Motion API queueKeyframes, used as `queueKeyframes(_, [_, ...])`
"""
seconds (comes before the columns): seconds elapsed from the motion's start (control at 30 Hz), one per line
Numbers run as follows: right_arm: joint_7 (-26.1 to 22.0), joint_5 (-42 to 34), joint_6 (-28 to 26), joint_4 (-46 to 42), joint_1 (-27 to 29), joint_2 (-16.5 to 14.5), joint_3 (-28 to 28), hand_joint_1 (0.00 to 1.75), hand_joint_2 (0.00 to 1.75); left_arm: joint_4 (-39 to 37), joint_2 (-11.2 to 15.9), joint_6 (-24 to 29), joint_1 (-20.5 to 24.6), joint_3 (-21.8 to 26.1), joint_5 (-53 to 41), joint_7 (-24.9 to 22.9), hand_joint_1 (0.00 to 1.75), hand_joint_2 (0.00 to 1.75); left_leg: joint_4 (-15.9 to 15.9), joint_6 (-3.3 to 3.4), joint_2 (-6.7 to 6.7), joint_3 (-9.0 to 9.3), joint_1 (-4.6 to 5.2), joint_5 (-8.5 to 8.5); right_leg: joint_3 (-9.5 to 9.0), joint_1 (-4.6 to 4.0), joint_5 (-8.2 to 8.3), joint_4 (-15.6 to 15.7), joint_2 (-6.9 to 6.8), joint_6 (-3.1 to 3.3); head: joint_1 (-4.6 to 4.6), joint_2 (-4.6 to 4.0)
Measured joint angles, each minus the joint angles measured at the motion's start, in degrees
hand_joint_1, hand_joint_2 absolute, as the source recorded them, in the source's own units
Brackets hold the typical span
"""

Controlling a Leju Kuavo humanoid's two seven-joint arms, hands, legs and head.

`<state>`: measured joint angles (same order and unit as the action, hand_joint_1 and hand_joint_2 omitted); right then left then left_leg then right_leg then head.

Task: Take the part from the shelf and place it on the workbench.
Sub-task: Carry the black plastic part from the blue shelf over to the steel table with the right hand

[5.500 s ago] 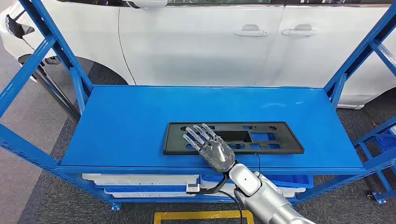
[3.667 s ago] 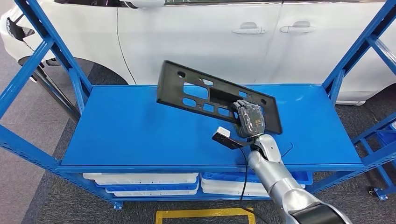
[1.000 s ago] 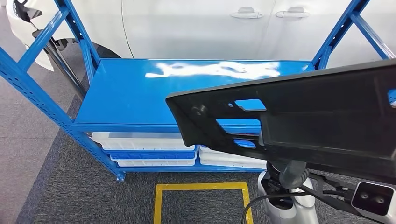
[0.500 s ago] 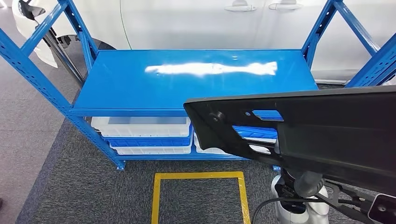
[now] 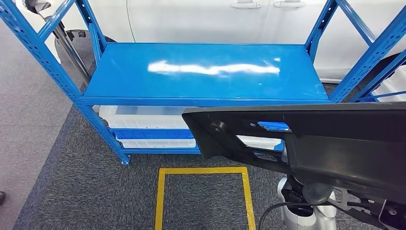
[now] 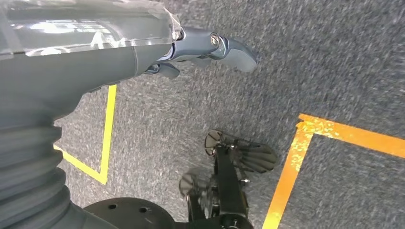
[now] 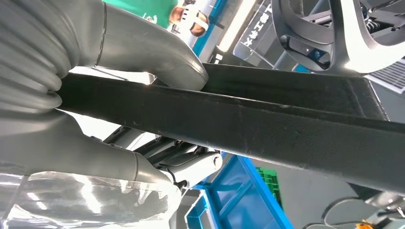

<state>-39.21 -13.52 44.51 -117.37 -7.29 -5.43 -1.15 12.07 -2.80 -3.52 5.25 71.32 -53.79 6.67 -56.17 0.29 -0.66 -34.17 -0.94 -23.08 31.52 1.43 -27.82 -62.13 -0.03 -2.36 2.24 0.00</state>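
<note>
Half of the job looks done: the black part (image 5: 306,139) is off the blue shelf (image 5: 206,72) and hangs in the air in front of the robot, well apart from the shelf top, which carries only a white glare. In the right wrist view the right hand (image 7: 90,95) clamps the part's edge, the thick thumb pressing on one face and the rest of the hand under the other, so the grasp seems firm. The left hand (image 6: 191,47) hangs over grey carpet and yellow floor tape (image 6: 286,176) with nothing in it; its fingers seem loosely curled, but it is released, not clenched. What remains, by my judgement, is to carry the part to the table, which is not in sight, and set it down there. As for containers, white trays (image 5: 143,125) sit on the shelf's lower level with a blue bin (image 5: 153,134) between them; their contents cannot be made out from this angle.
</note>
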Motion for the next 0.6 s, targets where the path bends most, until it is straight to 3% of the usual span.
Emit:
queueKeyframes(0.03, [0.0,0.0,0.0,0.1,-0.3,0.0,-0.1,1.64,1.75,0.0,0.0,0.0,0.0,0.0,0.1,0.0,0.00,1.75,-0.3,-0.36,0.03,-0.35,0.02,0.22,-2.10,-0.10,-0.35,3.4,0.06,0.19,0.00,0.00])
queueKeyframes(0.07, [0.0,-0.1,-0.1,0.2,-0.5,0.0,-0.2,1.64,1.75,0.0,-0.1,0.0,0.0,0.1,0.1,0.0,0.00,1.75,-0.5,-0.73,0.05,-0.58,0.08,0.45,-3.03,-0.28,-0.97,5.1,0.12,0.54,0.01,0.00])
queueKeyframes(0.17, [0.0,-0.7,-0.6,0.6,-1.0,0.3,-0.5,1.64,1.75,0.0,-0.1,0.0,0.0,0.1,0.2,-0.2,0.00,1.75,-0.9,-1.83,0.12,-1.07,-0.01,0.57,-2.68,-0.44,-0.59,5.6,0.04,2.11,0.01,0.00])
queueKeyframes(0.2, [0.0,-0.9,-0.7,0.7,-1.2,0.3,-0.6,1.64,1.75,0.0,-0.1,-0.1,-0.1,0.1,0.2,-0.3,0.00,1.75,-2.2,-2.06,0.14,-1.62,-0.10,-0.58,-2.44,-0.37,-0.21,5.8,-0.04,2.67,0.01,0.00])
queueKeyframes(0.27, [0.0,-1.5,-0.8,0.7,-1.4,0.4,-0.9,1.64,1.75,0.0,-0.2,-0.1,-0.1,0.1,0.1,-0.4,0.00,1.75,-8.3,-2.34,0.18,-3.94,-0.22,-5.03,-1.78,-0.46,0.48,5.8,-0.20,3.44,0.01,0.00])
queueKeyframes(0.33, [0.0,-1.9,-0.2,0.8,-1.4,0.5,-1.0,1.64,1.75,0.0,-0.3,-0.1,-0.2,0.1,-0.2,-0.5,0.00,1.75,-15.9,-2.49,0.18,-6.43,-0.24,-8.90,-0.97,-0.78,1.00,5.7,-0.24,3.68,0.02,0.00])
queueKeyframes(0.37, [0.0,-2.1,0.3,0.9,-1.3,0.5,-0.9,1.64,1.75,0.0,-0.2,-0.1,-0.2,0.1,-0.4,-0.4,0.00,1.75,-17.5,-2.48,0.18,-6.60,-0.24,-9.29,-0.57,-0.92,1.20,5.5,-0.24,3.69,0.02,0.00])
queueKeyframes(0.4, [0.0,-2.2,1.0,0.9,-1.3,0.5,-0.8,1.64,1.75,0.0,-0.2,-0.1,-0.3,0.1,-0.6,-0.3,0.00,1.75,-16.9,-2.37,0.18,-5.63,-0.23,-8.58,-0.24,-1.02,1.34,5.3,-0.23,3.67,0.02,0.00])
queueKeyframes(0.43, [0.0,-2.3,1.8,0.9,-1.2,0.4,-0.6,1.64,1.75,0.0,-0.2,-0.1,-0.3,0.1,-0.7,-0.1,0.00,1.75,-14.0,-2.16,0.19,-3.59,-0.22,-7.12,0.00,-1.11,1.40,5.1,-0.22,3.64,0.02,0.00])
queueKeyframes(0.5, [0.0,-2.2,3.2,0.9,-1.2,0.4,0.0,1.64,1.75,0.0,-0.2,-0.1,-0.3,0.1,-1.0,0.2,0.00,1.75,-5.8,-1.48,0.23,1.54,-0.04,-4.76,0.33,-1.28,1.49,4.7,-0.23,3.44,0.01,0.00])
queueKeyframes(0.53, [0.0,-2.0,3.7,0.9,-1.2,0.3,0.3,1.64,1.75,0.0,-0.1,-0.1,-0.3,0.1,-1.1,0.3,0.00,1.75,-3.0,-1.18,0.26,3.16,0.13,-4.22,0.47,-1.31,1.59,4.6,-0.24,3.21,0.01,0.00])
queueKeyframes(0.6, [0.0,-1.1,4.2,0.9,-1.2,0.0,0.8,1.64,1.75,0.0,-0.1,-0.1,-0.4,0.1,-1.4,0.5,0.00,1.75,-1.2,-0.76,0.27,3.98,0.49,-4.15,0.74,-1.29,1.92,4.6,-0.22,2.57,0.02,0.00])
